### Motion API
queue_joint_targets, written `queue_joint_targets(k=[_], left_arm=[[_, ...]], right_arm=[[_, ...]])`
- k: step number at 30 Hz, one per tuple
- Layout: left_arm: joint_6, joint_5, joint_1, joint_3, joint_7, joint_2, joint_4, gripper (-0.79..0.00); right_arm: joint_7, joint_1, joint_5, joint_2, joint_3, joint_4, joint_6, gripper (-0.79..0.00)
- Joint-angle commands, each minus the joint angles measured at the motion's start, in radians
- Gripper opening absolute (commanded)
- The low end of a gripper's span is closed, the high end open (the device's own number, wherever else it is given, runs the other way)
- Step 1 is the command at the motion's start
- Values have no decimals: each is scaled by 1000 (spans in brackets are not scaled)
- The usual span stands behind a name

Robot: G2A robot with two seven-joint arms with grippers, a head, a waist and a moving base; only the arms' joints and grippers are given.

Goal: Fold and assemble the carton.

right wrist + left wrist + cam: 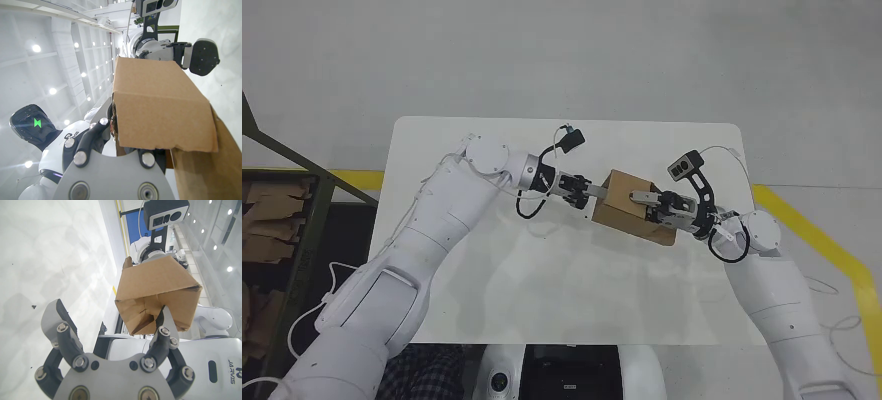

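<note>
Carton (632, 208), brown and partly folded, hung above the white table (542, 290); the right gripper (650, 200) pinched its wall at one end; the left gripper (111, 308) stood spread wide at the opposite end, one fingertip (166, 317) touching the folded flaps there.

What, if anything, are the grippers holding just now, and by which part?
The right gripper clamps the carton by the wall at its near end; the left gripper is open, one fingertip against the opposite end's flaps.
</note>
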Motion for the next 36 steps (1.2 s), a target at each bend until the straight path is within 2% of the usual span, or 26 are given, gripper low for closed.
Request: queue_joint_targets(k=[1,27,36], left_arm=[[0,0,0,0,0,0,-1,0],[10,26,1,12,16,0,-38,0],[6,33,18,-37,27,22,-14,0]], right_arm=[[0,0,1,0,1,-1,-1,-785],[56,7,26,-2,-5,13,7,-785],[45,3,8,4,15,24,4,-785]])
